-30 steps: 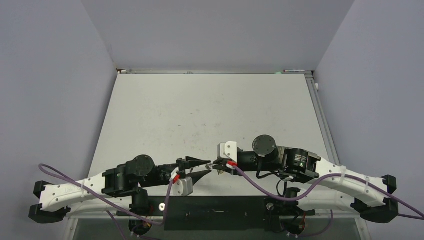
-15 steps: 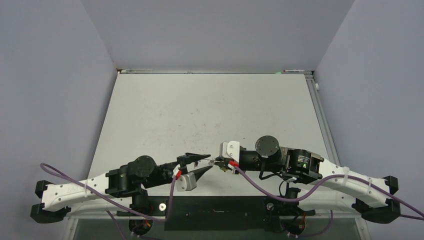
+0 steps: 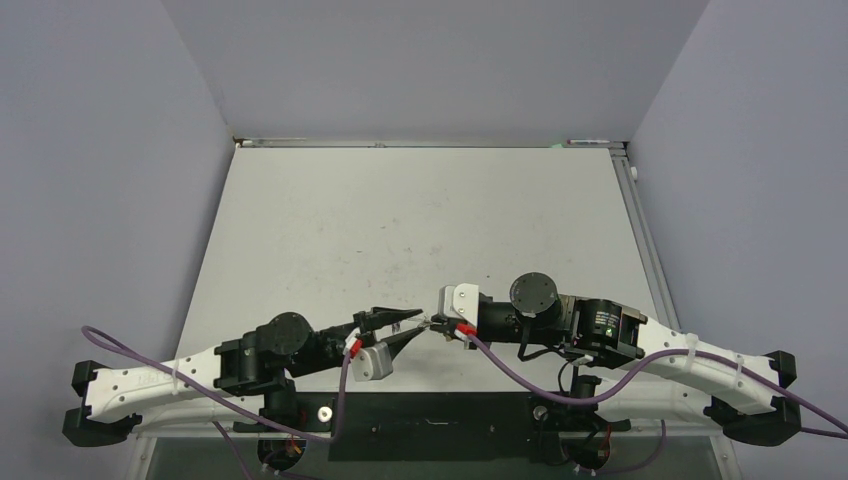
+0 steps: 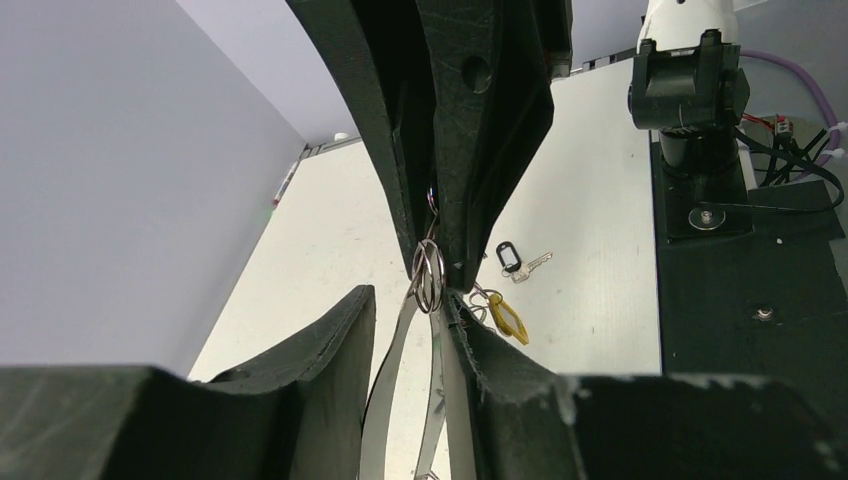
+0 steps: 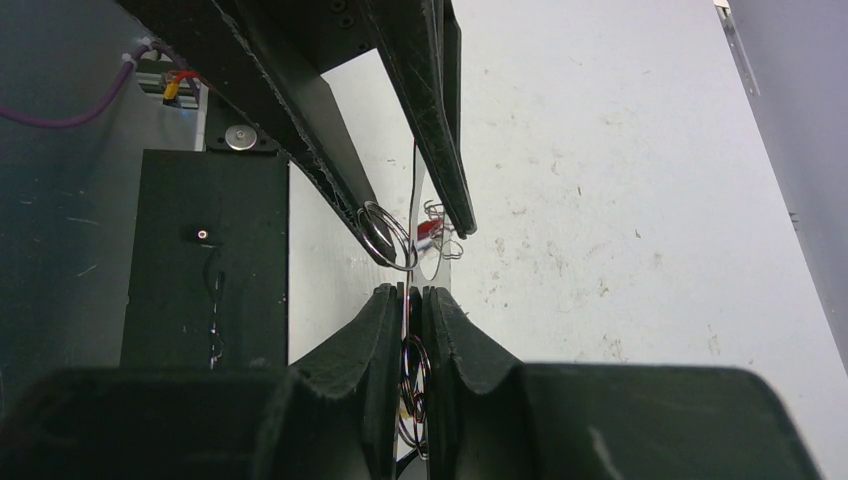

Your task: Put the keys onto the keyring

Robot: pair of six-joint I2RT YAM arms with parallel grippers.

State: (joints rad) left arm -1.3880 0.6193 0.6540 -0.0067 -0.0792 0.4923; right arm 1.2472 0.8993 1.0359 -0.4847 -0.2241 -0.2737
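Left wrist view: with left gripper (image 4: 408,300) slightly open, straddling keyring (image 4: 385,400); pinching its rim opposite with right gripper (image 4: 438,262), clenched, beside small ring (image 4: 428,280). Could twist keyring from that thin pinch by closing crookedly, dropping it among keys (image 4: 510,256) beyond.

I work from three cameras; the top one sits high at the near side, well back, looking down and forward across the whole desk (image 3: 400,220) to the far wall (image 3: 430,70); the left wrist camera rides close behind the left jaws and looks along them toward the right arm's base (image 4: 690,100); the right wrist camera looks along the right jaws the opposite way; both wrist views share the keyring (image 4: 390,385) where the jaws meet, each showing the other pair from very near; the top view holds that same spot small, near the desk's front edge.
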